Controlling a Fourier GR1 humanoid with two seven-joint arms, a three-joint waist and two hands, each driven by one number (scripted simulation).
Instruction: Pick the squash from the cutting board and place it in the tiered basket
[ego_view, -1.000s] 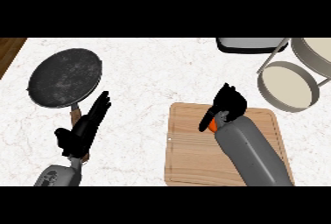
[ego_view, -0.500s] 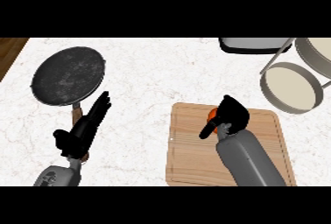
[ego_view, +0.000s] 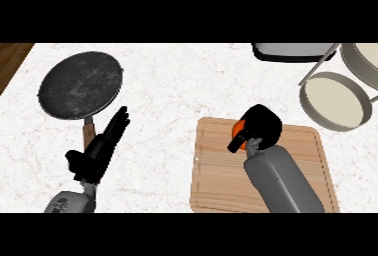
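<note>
On the cutting board (ego_view: 215, 175), the right hand (ego_view: 260, 126) curls around the orange squash (ego_view: 238, 128). At eight o'clock, the left hand (ego_view: 97, 156) rests open.

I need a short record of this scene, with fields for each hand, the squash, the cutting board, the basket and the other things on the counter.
right hand: fingers curled round the squash, over the cutting board's far part
squash: orange, mostly hidden by the hand
cutting board: wooden, on the counter, right of middle
tiered basket: far right, round tiers, apart from the right hand
left hand: open, fingers straight, over the pan's handle
pan: dark, round, far left
task state: squash not yet in the basket
</note>
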